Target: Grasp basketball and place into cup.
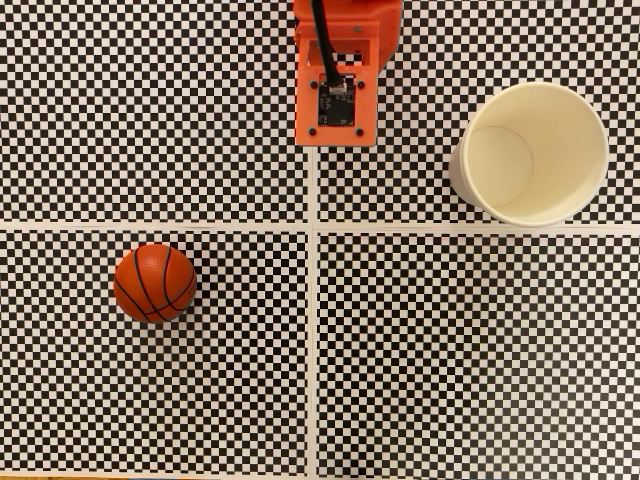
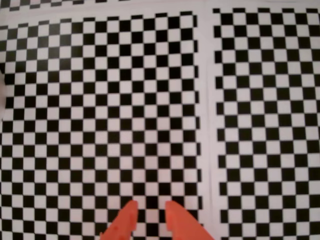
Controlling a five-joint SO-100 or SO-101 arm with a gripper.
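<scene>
The basketball [image 1: 154,283], a small orange ball with black seams, rests on the checkered mat at the left in the fixed view. The cream-white paper cup [image 1: 530,152] stands upright at the upper right with nothing inside, far from the ball. The orange arm [image 1: 335,70] sits at the top centre, away from both. In the wrist view my gripper [image 2: 150,209] pokes in from the bottom edge. Its two orange fingertips [image 2: 126,214] stand a little apart, with only checkered mat between them.
A black-and-white checkered mat [image 1: 450,350] covers the table, split by white seam lines [image 1: 313,330] into four panels. A black cable [image 1: 322,45] runs down to the camera board at the arm's gripper end. Open mat lies between ball and cup.
</scene>
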